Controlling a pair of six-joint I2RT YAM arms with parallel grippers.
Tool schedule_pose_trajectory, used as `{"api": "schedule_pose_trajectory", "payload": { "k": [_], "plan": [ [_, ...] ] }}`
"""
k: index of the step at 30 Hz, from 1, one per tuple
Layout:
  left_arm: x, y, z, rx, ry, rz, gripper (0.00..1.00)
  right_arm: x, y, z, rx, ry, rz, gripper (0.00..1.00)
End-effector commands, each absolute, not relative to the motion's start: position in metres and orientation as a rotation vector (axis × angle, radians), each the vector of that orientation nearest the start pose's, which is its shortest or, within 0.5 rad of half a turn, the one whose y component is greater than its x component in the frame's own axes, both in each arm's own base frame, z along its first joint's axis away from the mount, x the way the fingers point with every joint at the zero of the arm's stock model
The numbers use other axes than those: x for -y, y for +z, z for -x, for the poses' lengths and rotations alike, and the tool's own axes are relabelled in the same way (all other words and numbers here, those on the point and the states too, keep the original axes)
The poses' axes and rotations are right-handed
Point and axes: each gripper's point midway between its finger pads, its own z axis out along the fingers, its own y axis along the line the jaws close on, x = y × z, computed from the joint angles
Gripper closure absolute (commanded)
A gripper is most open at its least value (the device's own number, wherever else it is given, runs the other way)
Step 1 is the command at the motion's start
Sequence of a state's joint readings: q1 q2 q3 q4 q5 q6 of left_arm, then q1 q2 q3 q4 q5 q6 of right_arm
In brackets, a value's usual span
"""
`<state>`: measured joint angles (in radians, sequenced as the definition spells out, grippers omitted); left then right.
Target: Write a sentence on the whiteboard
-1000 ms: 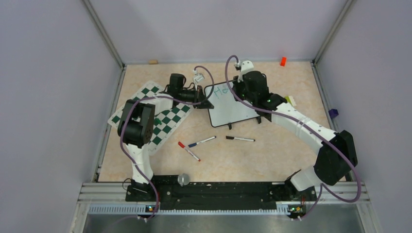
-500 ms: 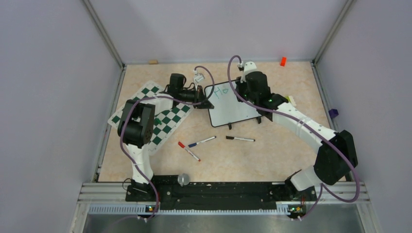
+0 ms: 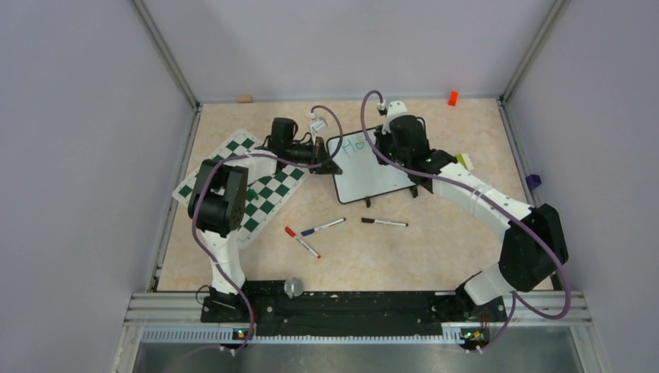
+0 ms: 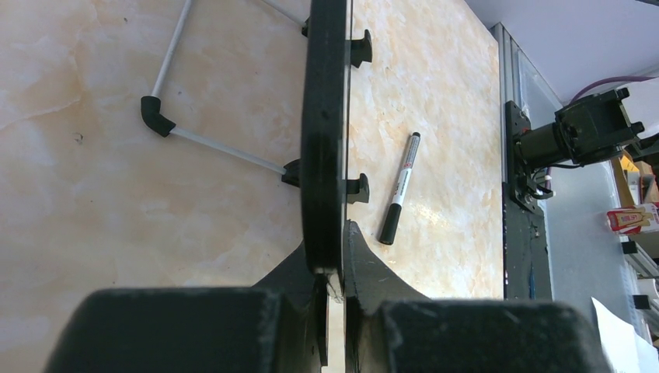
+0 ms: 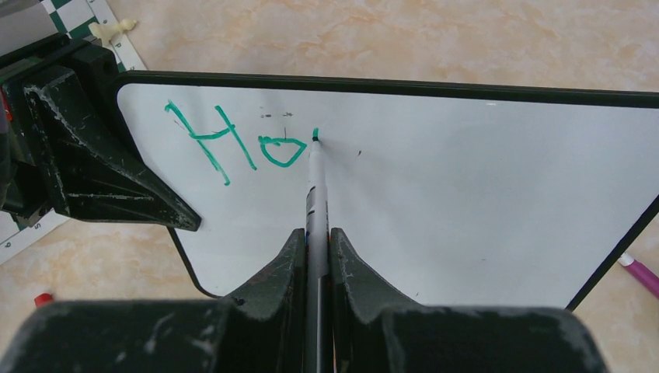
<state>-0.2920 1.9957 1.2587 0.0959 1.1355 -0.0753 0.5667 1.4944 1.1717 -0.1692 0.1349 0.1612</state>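
The whiteboard (image 3: 371,172) stands propped near the table's middle back; in the left wrist view it shows edge-on as a black frame (image 4: 322,132). My left gripper (image 3: 326,164) (image 4: 330,242) is shut on its left edge. My right gripper (image 3: 382,145) (image 5: 315,233) is shut on a green marker (image 5: 316,183). The marker's tip rests on the whiteboard (image 5: 466,194) just right of the "o". Of the sentence (image 5: 233,146), only green "Ho" stands at the board's top left.
A green-and-white chessboard mat (image 3: 256,188) lies left of the board. In front of the board, loose markers lie on the table: red-capped (image 3: 301,242), blue (image 3: 324,226) and black (image 3: 384,222) (image 4: 399,189). A magenta marker (image 5: 641,273) lies by the board's right corner. An orange block (image 3: 452,98) sits at the back.
My right gripper has shifted slightly along the top line with the marker, and the "o" after the "H" now shows in full. The left gripper and the board have stayed put.
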Motion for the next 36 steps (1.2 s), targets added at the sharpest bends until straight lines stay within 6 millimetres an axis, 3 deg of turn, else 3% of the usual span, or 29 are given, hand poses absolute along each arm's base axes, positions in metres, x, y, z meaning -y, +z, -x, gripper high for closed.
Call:
{"api": "schedule_pose_trajectory", "payload": {
  "k": [1,11,19,29,36],
  "plan": [
    [0.289,0.092,-0.354,-1.987,-1.451,-0.929,1.00,-0.224,0.202,-0.393,-2.055,0.294,0.305,1.00],
    [0.289,0.092,-0.354,-1.986,-1.451,-0.929,1.00,-0.212,0.176,-0.369,-2.108,0.299,0.304,1.00],
    [0.289,0.092,-0.354,-1.987,-1.448,-0.930,1.00,-0.214,0.180,-0.364,-2.106,0.323,0.316,1.00],
    [0.289,0.091,-0.354,-1.989,-1.450,-0.929,1.00,-0.223,0.224,-0.368,-2.022,0.391,0.330,1.00],
    [0.289,0.092,-0.354,-1.988,-1.452,-0.929,1.00,-0.224,0.244,-0.377,-1.975,0.405,0.307,1.00]
  ]
}}
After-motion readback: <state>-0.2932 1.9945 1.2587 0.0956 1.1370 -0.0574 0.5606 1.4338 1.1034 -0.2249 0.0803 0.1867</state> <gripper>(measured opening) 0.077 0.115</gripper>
